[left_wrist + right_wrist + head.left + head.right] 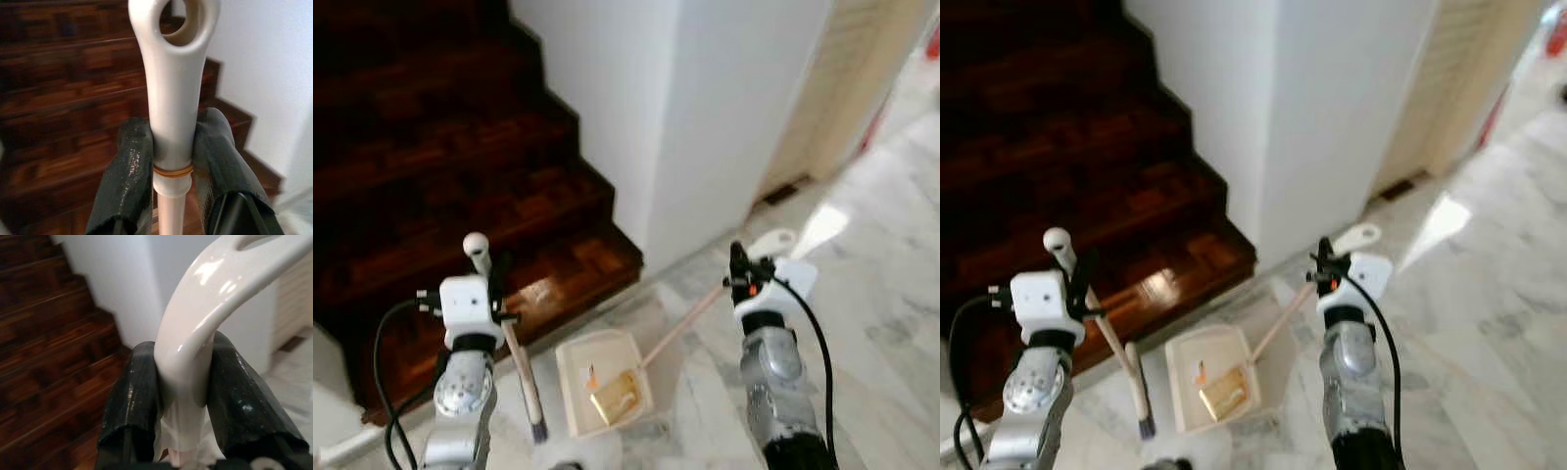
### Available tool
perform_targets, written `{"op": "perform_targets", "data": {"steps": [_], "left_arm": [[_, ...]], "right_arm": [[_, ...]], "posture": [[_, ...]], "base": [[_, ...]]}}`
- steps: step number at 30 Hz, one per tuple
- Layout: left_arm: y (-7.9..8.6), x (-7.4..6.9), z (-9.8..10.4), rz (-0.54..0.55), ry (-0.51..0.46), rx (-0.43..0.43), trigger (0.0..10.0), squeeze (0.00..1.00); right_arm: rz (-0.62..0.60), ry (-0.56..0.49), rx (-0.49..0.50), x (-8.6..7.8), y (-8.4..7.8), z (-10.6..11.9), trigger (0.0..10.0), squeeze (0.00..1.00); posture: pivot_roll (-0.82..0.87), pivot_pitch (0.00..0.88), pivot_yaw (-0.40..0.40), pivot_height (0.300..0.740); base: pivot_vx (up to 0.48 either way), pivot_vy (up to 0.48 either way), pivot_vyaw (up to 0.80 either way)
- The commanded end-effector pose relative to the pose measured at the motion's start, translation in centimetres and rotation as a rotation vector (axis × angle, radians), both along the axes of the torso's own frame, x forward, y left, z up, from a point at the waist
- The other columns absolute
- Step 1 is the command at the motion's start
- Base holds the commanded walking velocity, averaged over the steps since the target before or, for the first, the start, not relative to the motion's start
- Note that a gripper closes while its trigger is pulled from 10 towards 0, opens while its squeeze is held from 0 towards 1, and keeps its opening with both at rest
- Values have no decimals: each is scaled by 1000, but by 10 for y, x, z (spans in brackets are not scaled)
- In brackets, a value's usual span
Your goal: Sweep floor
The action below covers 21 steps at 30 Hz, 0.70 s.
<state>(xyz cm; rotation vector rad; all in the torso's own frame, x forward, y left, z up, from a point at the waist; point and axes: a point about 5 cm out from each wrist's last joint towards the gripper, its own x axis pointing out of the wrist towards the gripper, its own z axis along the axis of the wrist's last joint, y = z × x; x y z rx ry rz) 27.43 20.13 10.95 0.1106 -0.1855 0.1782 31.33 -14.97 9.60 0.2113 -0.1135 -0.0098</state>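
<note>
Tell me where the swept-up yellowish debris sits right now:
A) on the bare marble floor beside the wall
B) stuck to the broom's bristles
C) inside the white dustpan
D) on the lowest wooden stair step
C: the yellowish debris lies inside the white dustpan, which rests on the marble floor and whose long handle the right pincer grips, while the left pincer holds the broom beside it.

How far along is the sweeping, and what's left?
Some is done: yellowish scraps already lie in the dustpan on the marble floor. In hand: the left gripper is shut on the brush handle, bristles down beside the pan, and the right gripper is shut on the dustpan handle. Left: sweeping in anything remaining and emptying the pan.
</note>
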Motion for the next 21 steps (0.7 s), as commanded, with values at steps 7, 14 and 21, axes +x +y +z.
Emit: {"op": "perform_targets", "data": {"steps": [7, 14, 21], "left_arm": [[-4, -1, 7, -4, -31, 5, 10000, 0], [-5, -1, 6, -2, -22, -2, 10000, 0], [-4, -1, 5, 2, -15, -15, 10000, 0]], "right_arm": [[-17, -56, 15, 2, -5, 13, 10000, 0], [-7, -49, 34, 3, -3, 12, 10000, 0], [-11, -45, 55, 3, -4, 12, 10000, 0]], "posture": [[89, 81, -28, 740], [88, 77, -31, 740], [89, 77, -32, 740]], "base": [[0, 0, 800], [0, 0, 457], [0, 0, 0]]}}
